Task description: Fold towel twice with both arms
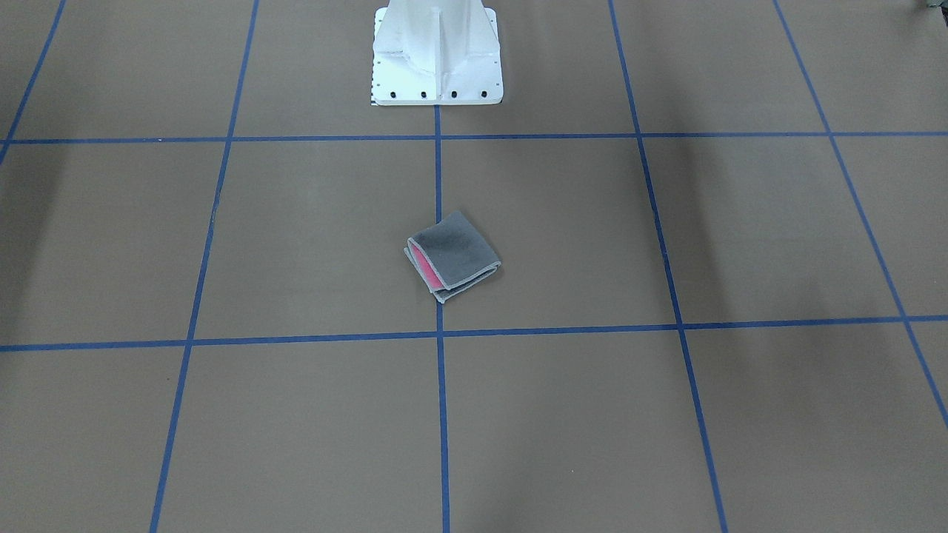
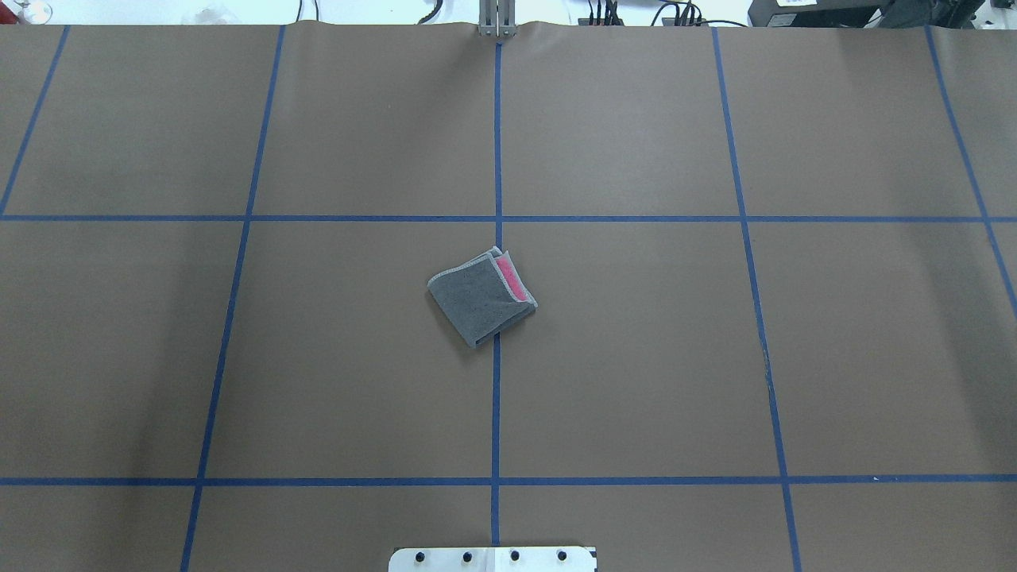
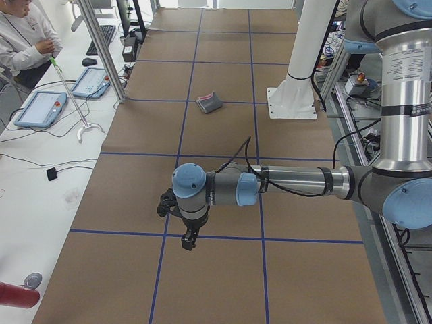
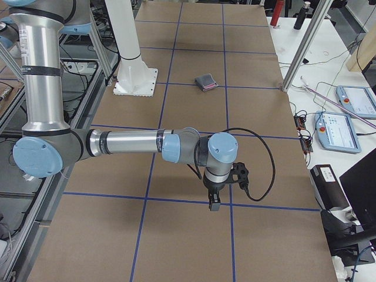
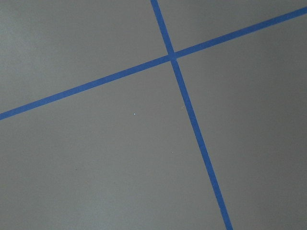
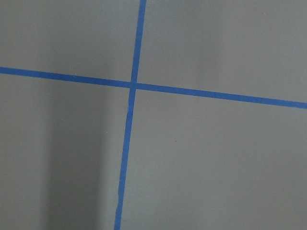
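The towel (image 1: pixel 452 255) lies folded into a small thick square at the table's middle, dark grey face up, with a pink strip showing along one edge (image 2: pixel 512 280). It straddles the centre tape line. From the side views the towel (image 3: pixel 210 102) (image 4: pixel 206 81) looks small and far from both arms. My left gripper (image 3: pixel 189 241) hangs over the table far out at its left end, pointing down. My right gripper (image 4: pixel 214 202) hangs likewise at the right end. I cannot tell whether either is open or shut. Both wrist views show only brown table and blue tape.
Blue tape lines (image 2: pixel 496 397) grid the brown table. The white pedestal base (image 1: pixel 437 59) stands at the robot's side. A person (image 3: pixel 20 34) sits at a white side desk with tablets (image 3: pixel 40 108); an aluminium post (image 3: pixel 101 47) rises at the table edge.
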